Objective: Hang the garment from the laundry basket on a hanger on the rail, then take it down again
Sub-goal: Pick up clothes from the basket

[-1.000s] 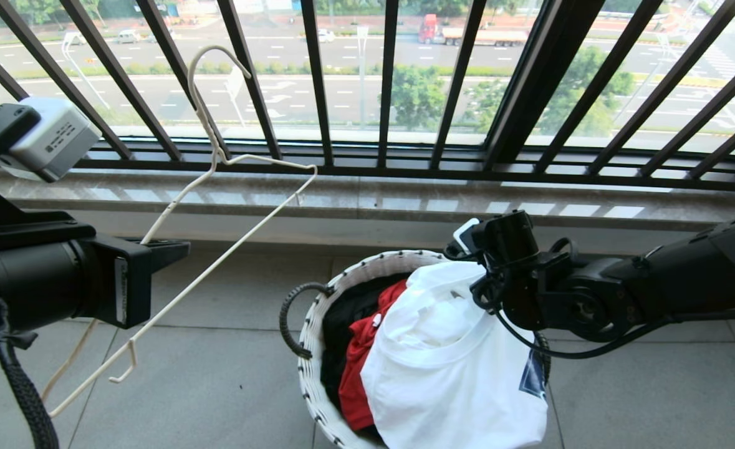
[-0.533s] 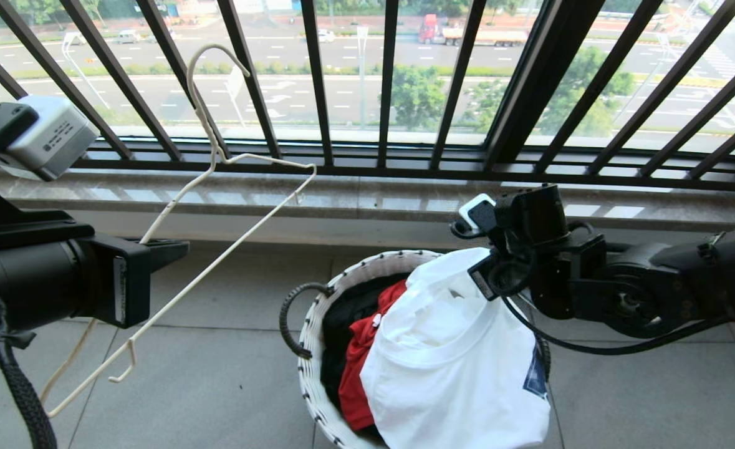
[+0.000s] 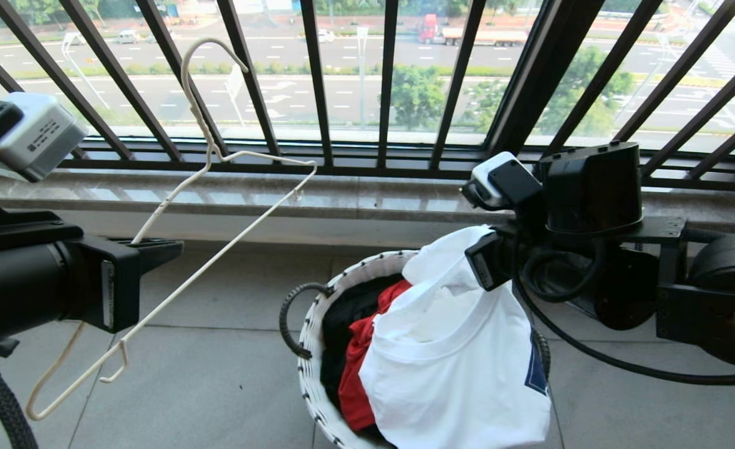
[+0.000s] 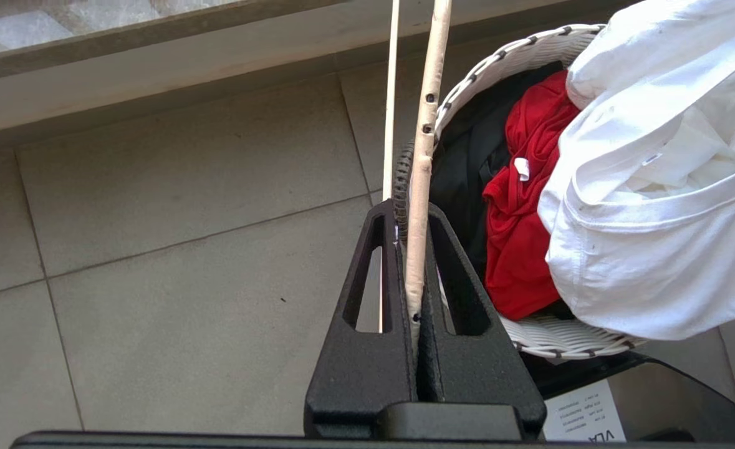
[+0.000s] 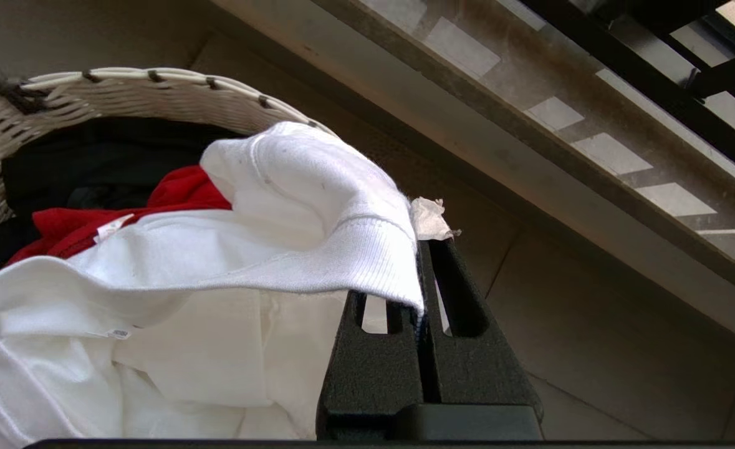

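Note:
The white garment (image 3: 461, 362) hangs half out of the round white laundry basket (image 3: 310, 349) on the floor, its navy graphic at the right edge. My right gripper (image 3: 487, 265) is shut on the garment's ribbed collar (image 5: 367, 249) and holds that edge up above the basket rim (image 5: 124, 93); in the right wrist view the gripper (image 5: 426, 246) pinches the cloth between its fingers. At the left, my left gripper (image 3: 168, 249) is shut on the thin beige hanger (image 3: 217, 156), hook up. The hanger's arm (image 4: 426, 125) runs between the shut fingers of that gripper (image 4: 408, 209). The rail is out of view.
A red garment (image 3: 361, 362) and a black one (image 3: 348, 312) lie in the basket beside the white one. The black barred window railing (image 3: 386, 81) and a stone sill (image 3: 342, 199) stand just behind. Grey floor tiles (image 3: 217, 374) spread between hanger and basket.
My right arm has risen and drawn back to the right, lifting the garment's collar higher out of the basket. The left gripper and hanger have barely shifted.

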{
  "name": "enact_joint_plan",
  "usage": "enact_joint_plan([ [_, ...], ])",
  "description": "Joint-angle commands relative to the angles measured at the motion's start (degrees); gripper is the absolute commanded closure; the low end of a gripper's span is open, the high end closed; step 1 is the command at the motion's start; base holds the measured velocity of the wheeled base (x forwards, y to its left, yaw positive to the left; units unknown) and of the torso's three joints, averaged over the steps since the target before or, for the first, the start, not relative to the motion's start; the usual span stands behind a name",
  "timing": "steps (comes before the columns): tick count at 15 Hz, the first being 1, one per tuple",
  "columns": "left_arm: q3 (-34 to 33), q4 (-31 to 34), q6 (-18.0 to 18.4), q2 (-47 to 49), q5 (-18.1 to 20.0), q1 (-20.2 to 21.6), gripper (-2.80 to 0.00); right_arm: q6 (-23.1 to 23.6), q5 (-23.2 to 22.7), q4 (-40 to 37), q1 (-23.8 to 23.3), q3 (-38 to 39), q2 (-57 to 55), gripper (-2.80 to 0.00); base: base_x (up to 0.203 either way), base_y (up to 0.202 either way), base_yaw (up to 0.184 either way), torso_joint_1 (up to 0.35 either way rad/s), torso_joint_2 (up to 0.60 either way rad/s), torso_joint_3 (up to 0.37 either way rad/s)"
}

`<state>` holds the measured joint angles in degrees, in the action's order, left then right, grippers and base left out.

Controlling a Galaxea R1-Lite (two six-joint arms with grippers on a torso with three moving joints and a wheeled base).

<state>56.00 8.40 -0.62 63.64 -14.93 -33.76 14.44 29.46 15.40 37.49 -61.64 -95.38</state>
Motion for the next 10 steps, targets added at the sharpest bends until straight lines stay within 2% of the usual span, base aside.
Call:
enact_joint_plan([
  [1,-0.19,0.09,0.18,-0.54,-0.10,-0.04,0.00,-0.07,0.15,0.16,1.91,0.43,3.91,0.00,0.000,0.000,0.000,0.000,0.00,0.000],
  [10,-0.46,0.04,0.27,-0.63,0.17,0.00,0.00,-1.35,-1.34,0.07,3.56,0.73,6.70,0.00,0.000,0.000,0.000,0.000,0.00,0.000],
])
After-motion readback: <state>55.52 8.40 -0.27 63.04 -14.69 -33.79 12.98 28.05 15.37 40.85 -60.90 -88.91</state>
